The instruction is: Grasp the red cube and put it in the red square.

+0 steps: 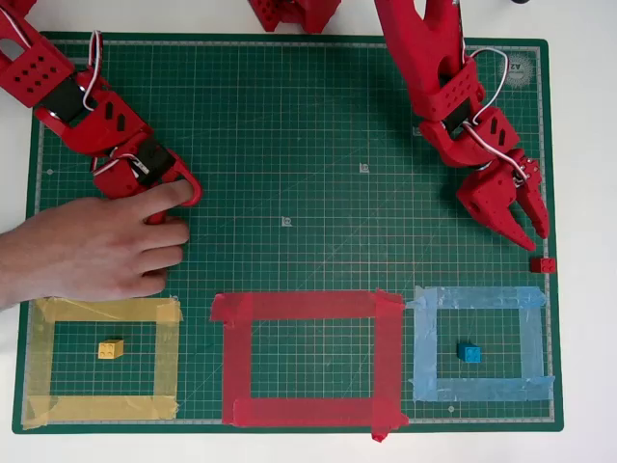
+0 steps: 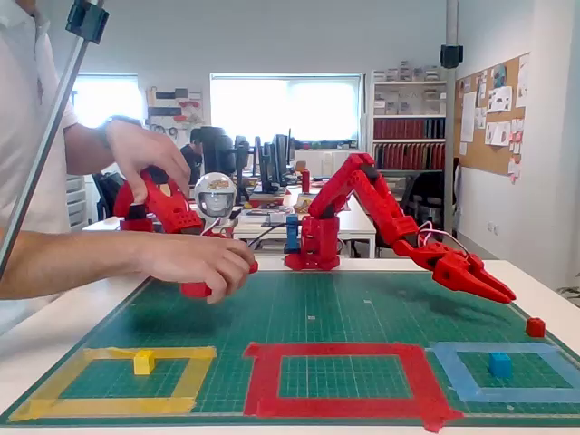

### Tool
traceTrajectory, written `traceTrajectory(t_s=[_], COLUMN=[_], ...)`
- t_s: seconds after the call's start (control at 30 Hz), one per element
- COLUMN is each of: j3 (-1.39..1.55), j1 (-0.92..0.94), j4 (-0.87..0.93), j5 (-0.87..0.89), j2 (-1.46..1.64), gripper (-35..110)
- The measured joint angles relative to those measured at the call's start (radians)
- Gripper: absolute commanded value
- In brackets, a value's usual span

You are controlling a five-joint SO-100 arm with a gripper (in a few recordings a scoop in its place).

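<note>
In the overhead view the red arm reaches down from the top edge toward about four o'clock of the green cutting mat (image 1: 289,145), and its gripper (image 1: 536,230) ends near the mat's right border. The two pointed fingers lie close together with only a thin slit between their tips, gripping nothing; whether they are fully clenched cannot be told. In the fixed view the gripper (image 2: 498,292) hangs above the mat, tilted downward to the right, clear of the surface.

The red cube (image 1: 547,264) sits at the mat's right edge, just beside the fingertips at roughly five o'clock from them, untouched. In the fixed view the red cube (image 2: 536,326) rests on the mat, lower right of the gripper.

The red square (image 1: 308,359) lies at six o'clock of the mat, a frame of red tape with bare mat inside. To its three o'clock side is the light-blue tape frame (image 1: 481,345) with the blue cube (image 1: 469,353) inside; at its nine o'clock side is the yellow tape frame (image 1: 101,360) holding the yellow cube (image 1: 110,349). The red cube lies just above the light-blue frame's upper right corner, outside every frame.
</note>
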Motion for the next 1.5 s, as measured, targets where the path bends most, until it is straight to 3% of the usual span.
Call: traceTrajectory(t_s=[0.23, 1.5], j3=[-0.017, -0.337], j1=[0.011, 0.041], j4=[-0.002, -0.003], j5=[0.006, 0.011], j2=[-0.034, -0.318], gripper=[26, 26])
